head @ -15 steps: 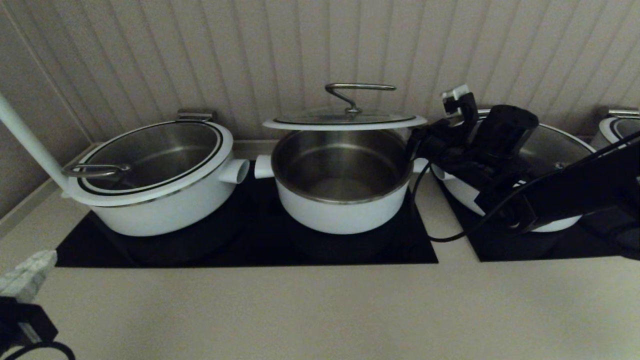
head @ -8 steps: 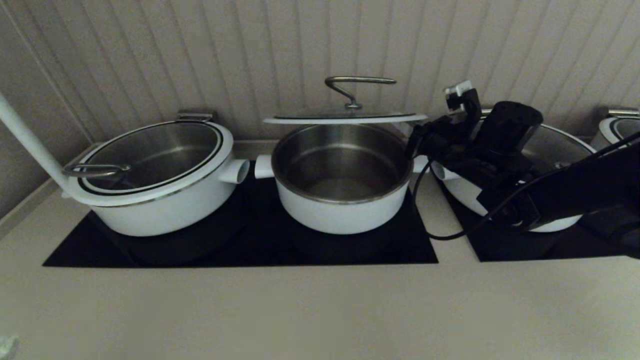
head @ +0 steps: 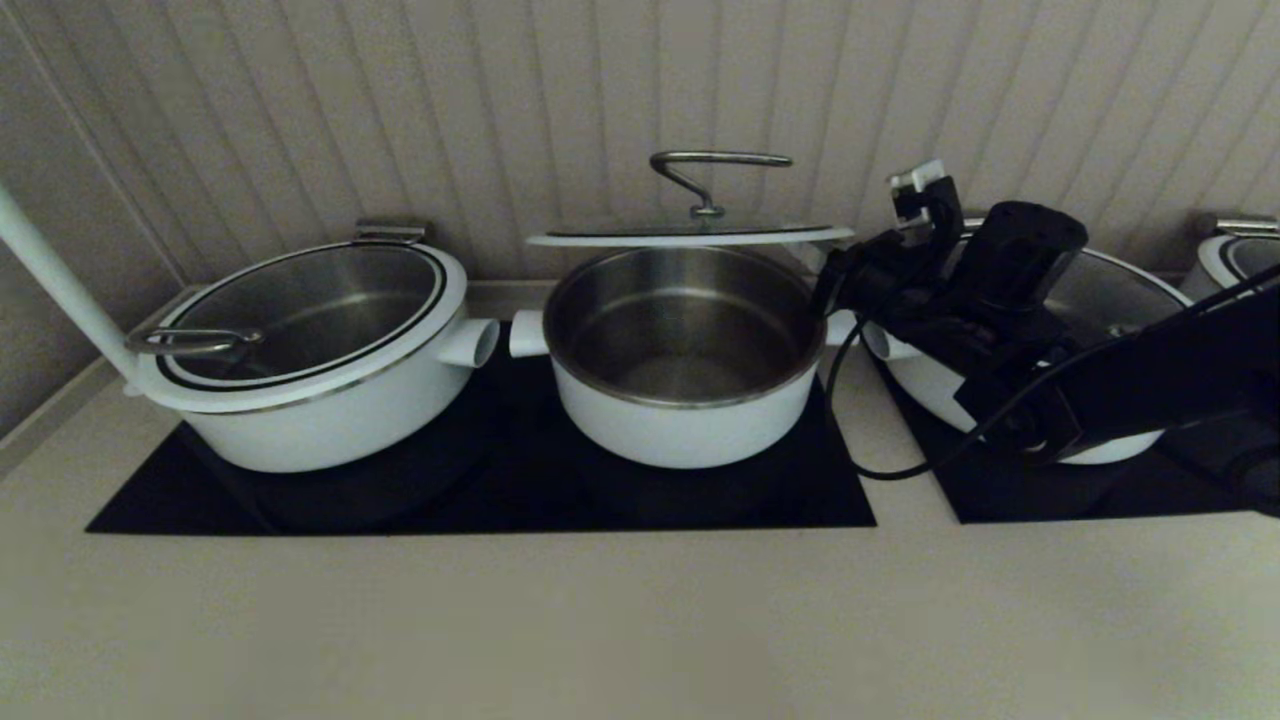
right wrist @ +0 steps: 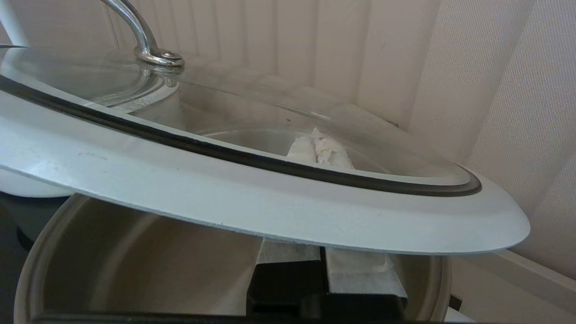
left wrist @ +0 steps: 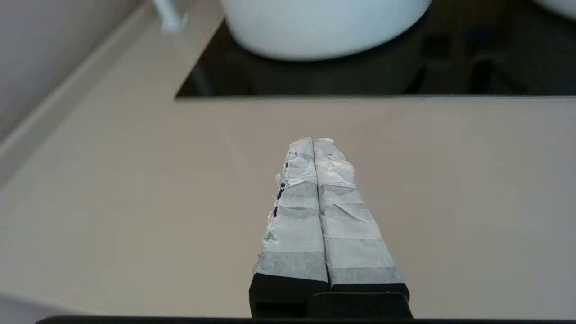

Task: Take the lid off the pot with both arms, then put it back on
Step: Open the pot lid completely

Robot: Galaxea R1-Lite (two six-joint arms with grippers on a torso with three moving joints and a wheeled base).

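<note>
Beige counter [head: 640, 620] before you, your right gripper [right wrist: 320, 149] under the raised lid [head: 690, 236], fingers together, pot [head: 683, 358] open, your left gripper [left wrist: 313, 143] closed, empty.

My right arm [head: 1010, 310] is bulky and black, trailing a looping black cable [head: 880, 440] and carrying a small white-labelled module [head: 915, 180]. My left gripper [left wrist: 313, 141] has fingers wrapped in crinkled white tape over black bases.

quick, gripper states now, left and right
Left gripper: shut, holding nothing, over the bare counter.
Right gripper: under the lid, propping it above the pot; shut.
</note>
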